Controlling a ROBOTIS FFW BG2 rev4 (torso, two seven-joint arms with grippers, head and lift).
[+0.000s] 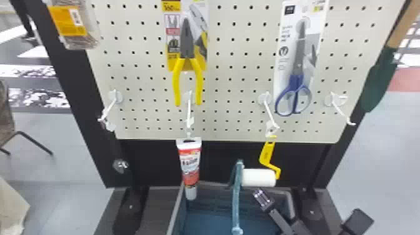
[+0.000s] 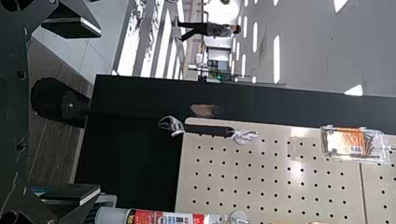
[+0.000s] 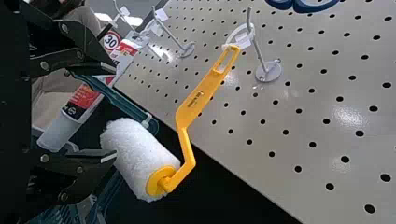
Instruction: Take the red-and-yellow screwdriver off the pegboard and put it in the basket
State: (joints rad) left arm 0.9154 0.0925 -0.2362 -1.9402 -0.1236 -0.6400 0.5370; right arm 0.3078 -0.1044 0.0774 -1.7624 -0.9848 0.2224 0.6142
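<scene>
And here we are at the pegboard (image 1: 231, 103), with the right hand (image 1: 309, 207) low at the head view's right, by the basket (image 1: 218, 203)! It's released, fingers partly open, nothing between them. One finger (image 1: 263, 200) sits over the basket's right part, just below the white paint roller (image 1: 258, 177), whose yellow handle hangs from a hook (image 1: 269, 109). Over in its own wrist view, the left hand (image 2: 100, 111) is released too, fingers wide and grasping nothing. The basket is down below the board, teal carrying handle (image 1: 236, 200) standing up. And the red-and-yellow screwdriver? Where it is, I cannot tell! Up on the board, a tube (image 1: 190, 168) dangles near the basket's left side, yellow-handled pliers (image 1: 187, 62) hang above it, blue-handled scissors (image 1: 295, 87) farther right, and an adjustable wrench (image 2: 201, 129) by the lower left corner. Out past the right edge, there's a green-bladed trowel (image 1: 379, 81).
</scene>
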